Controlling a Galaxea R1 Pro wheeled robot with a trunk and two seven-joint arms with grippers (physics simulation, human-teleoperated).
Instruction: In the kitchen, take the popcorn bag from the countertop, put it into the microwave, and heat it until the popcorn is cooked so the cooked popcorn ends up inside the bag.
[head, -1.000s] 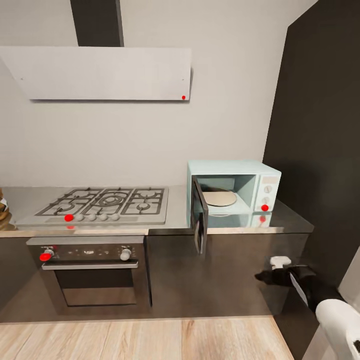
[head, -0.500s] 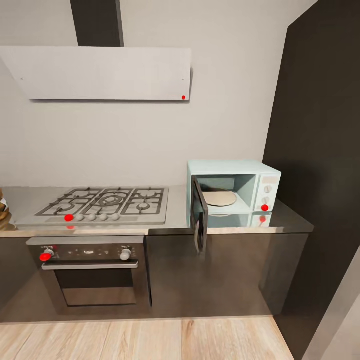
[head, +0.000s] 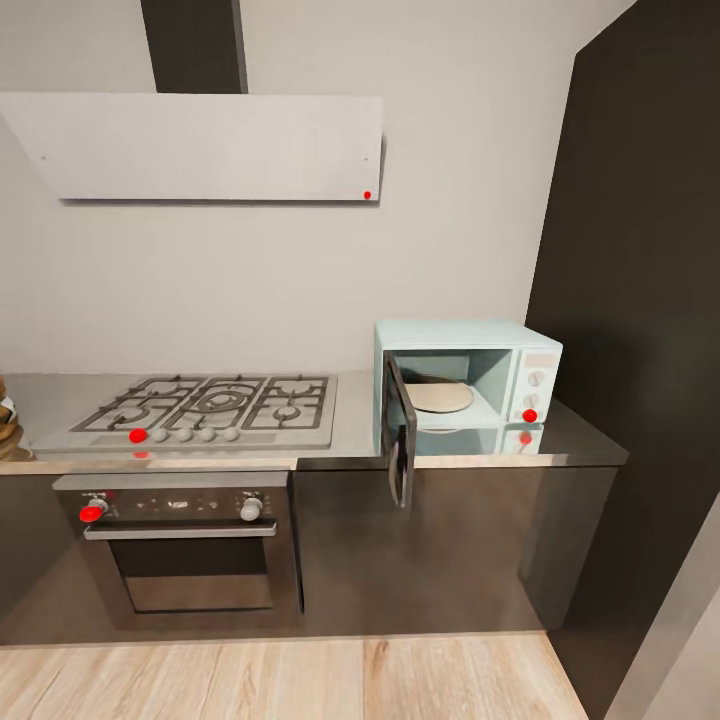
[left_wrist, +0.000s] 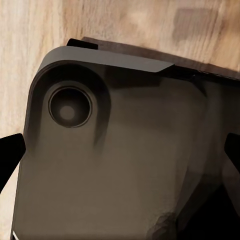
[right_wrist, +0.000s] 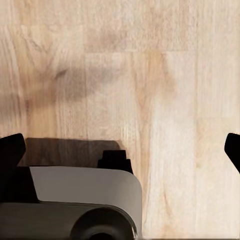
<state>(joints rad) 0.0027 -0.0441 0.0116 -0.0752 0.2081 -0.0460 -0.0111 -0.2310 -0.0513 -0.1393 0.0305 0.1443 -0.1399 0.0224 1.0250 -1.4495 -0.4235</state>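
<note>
Left wrist view: dark grey-brown base housing (left_wrist: 110, 165), rounded corner, round recessed socket upper left, black left hand fingertips (left_wrist: 9, 157) at both side edges. Right wrist view: light grey curved body panel (right_wrist: 85, 192) lower left, black block above it, black right hand fingertips (right_wrist: 11, 150) at edges.

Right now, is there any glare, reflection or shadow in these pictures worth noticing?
Head view: the glossy countertop mirrors the microwave, red dot included; the render is soft, with no harsh glare. Right wrist view: a blurry grey shadow lies on the wooden floor. Left wrist view: the dark robot base is unevenly lit.
</note>
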